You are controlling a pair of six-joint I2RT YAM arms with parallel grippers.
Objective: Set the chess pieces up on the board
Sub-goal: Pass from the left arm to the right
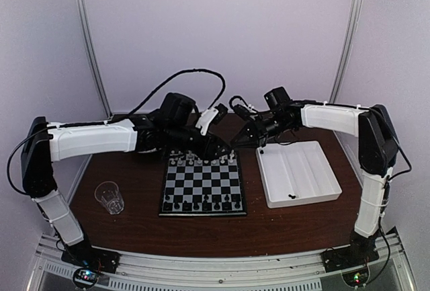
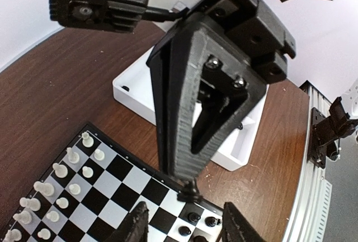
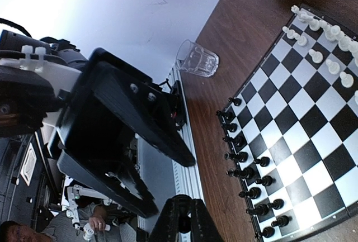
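While white chessmen [image 1: 201,161] fill the far rows of the board [image 1: 201,183] and black chessmen [image 1: 201,205] almost fill the near rows, the closed right hand [image 2: 188,176] seems to pinch one black piece [image 2: 192,189] over its edge, the left hand [image 2: 183,214] is open, and two dark specks lie in the white tray [image 1: 330,194].

- Board [image 1: 203,185]: checkered square lying flat on the brown table [image 1: 134,227], between the two arms.
- White chess pieces [image 1: 201,161]: ranged along the far edge.
- Black chess pieces [image 1: 201,205]: ranged along the near edge.
- Left gripper [image 1: 220,150] and right gripper [image 1: 238,140]: close together over the board's far right corner; jaw positions indiscernible.
- White tray [image 1: 302,170]: right of the board, two small dark objects [image 1: 291,197] inside.
- Clear glass [image 1: 109,197]: upright, left of the board.
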